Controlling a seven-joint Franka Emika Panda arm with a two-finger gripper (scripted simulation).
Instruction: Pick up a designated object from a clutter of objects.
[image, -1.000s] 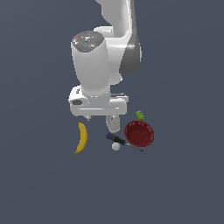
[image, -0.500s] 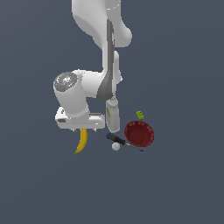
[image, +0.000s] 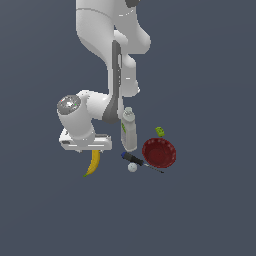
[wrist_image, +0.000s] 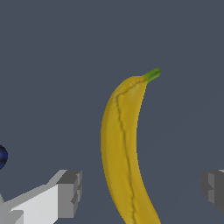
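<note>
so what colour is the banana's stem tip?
Green, on the yellow banana; clearest in the wrist view.

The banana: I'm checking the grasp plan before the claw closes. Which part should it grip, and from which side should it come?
Grip the banana across its thick middle, coming straight down from above. It lies flat on its side, its narrow width running between the two open fingers, which already straddle it in the wrist view. The green stem end tapers, so it would probably slip. The bottle stands apart, on the exterior view's right.
</note>
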